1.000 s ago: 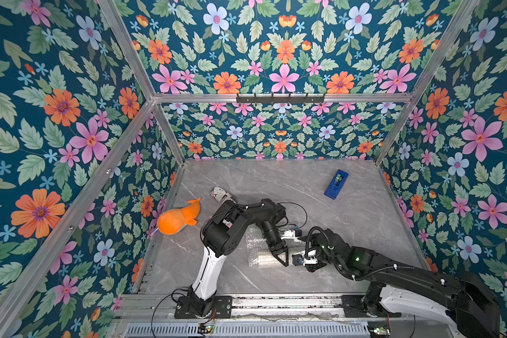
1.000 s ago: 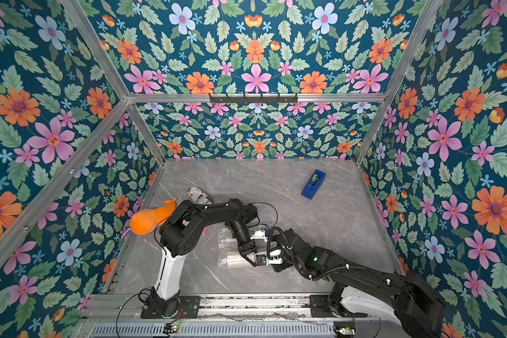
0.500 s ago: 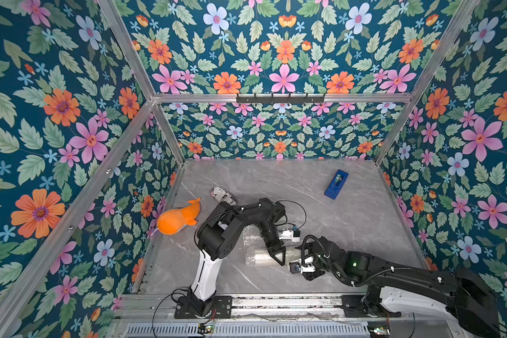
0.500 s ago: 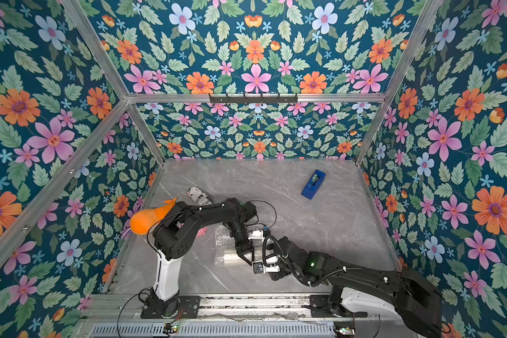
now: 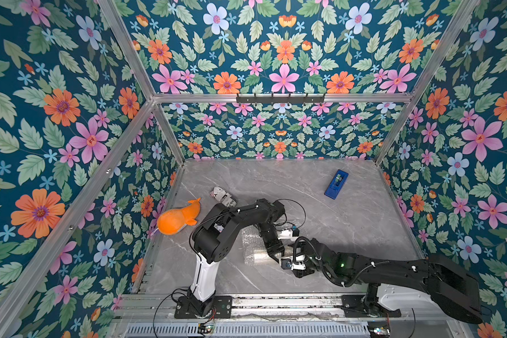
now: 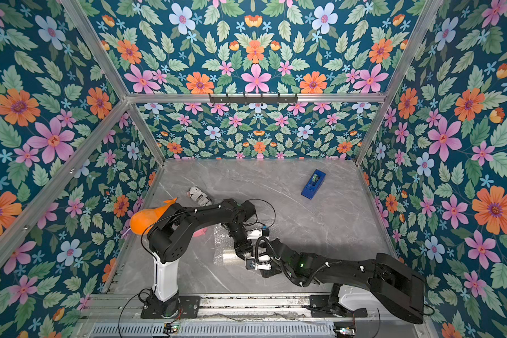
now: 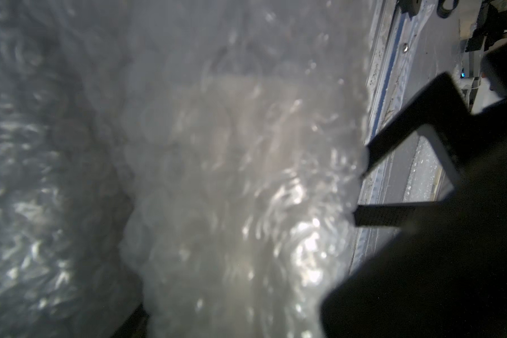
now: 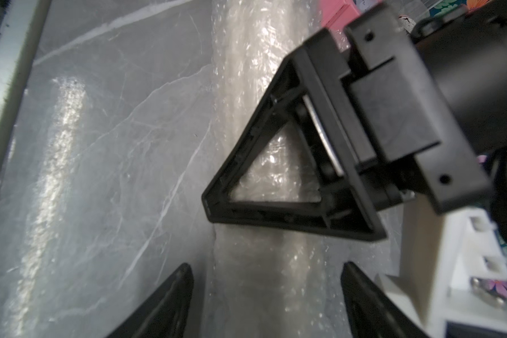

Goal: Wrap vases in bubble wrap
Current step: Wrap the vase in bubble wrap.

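While the vase (image 8: 246, 58) lies rolled inside bubble wrap (image 5: 253, 248) near the table's (image 5: 349, 210) front: left gripper (image 8: 207, 204) jaws partly open, gripping the roll; right gripper (image 8: 267, 267) jaws wide, straddling it, holding nothing.

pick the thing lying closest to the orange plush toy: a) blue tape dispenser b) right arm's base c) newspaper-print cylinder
c: in a top view the newspaper-print cylinder lies right by the orange plush toy, while the blue tape dispenser sits far across the table.
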### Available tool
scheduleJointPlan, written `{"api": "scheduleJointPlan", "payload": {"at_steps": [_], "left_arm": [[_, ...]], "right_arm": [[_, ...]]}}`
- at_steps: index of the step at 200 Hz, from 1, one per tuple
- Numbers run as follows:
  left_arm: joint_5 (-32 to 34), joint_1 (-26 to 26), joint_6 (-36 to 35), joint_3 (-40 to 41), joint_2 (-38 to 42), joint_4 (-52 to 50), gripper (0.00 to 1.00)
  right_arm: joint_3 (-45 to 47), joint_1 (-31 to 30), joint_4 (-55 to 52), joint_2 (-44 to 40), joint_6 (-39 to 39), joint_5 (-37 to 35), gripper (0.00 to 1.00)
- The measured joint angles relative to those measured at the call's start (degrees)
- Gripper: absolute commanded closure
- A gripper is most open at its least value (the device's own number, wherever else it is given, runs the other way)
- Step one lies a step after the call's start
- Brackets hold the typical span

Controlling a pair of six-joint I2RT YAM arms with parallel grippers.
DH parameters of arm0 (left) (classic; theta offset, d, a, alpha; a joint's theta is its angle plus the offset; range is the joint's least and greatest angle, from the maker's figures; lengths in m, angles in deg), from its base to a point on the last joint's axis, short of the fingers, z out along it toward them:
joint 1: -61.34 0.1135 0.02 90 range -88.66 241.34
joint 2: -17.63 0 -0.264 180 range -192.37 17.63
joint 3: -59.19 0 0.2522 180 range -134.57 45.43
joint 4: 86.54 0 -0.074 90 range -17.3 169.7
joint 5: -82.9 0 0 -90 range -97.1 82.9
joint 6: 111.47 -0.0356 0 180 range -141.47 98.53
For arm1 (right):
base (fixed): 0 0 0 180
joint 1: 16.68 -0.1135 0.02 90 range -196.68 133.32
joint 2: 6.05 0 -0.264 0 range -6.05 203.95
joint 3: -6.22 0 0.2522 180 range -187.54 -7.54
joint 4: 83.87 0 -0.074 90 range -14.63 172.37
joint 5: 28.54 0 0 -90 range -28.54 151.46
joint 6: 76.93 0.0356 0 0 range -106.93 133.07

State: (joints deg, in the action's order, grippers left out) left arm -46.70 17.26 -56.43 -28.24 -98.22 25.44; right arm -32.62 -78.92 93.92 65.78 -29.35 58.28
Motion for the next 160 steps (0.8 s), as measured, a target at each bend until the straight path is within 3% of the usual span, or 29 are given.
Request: {"api": "scheduleJointPlan", "payload": {"at_steps": [77, 112, 140, 160], "left_arm": [[0.02, -0.02, 0.0, 0.09, 0.22, 0.2, 0.46], [0.07, -0.02, 0.0, 0.2, 0.7, 0.37, 0.43], [2.05, -0.07, -0.85, 0.42, 2.05, 1.49, 0.29], [4.61, -0.2, -1.01, 0.85, 4.02, 4.33, 0.03]], "right_arm": [[-0.92, -0.2, 9.07, 10.84, 0.17, -2.99, 0.23], [-1.38, -0.22, 12.24, 14.34, -0.2, -4.48, 0.4], [-1.33, -0.2, 13.44, 14.88, -0.26, -5.46, 0.5], [-1.11, -0.15, 13.49, 14.75, -0.57, -7.02, 0.53]]}}
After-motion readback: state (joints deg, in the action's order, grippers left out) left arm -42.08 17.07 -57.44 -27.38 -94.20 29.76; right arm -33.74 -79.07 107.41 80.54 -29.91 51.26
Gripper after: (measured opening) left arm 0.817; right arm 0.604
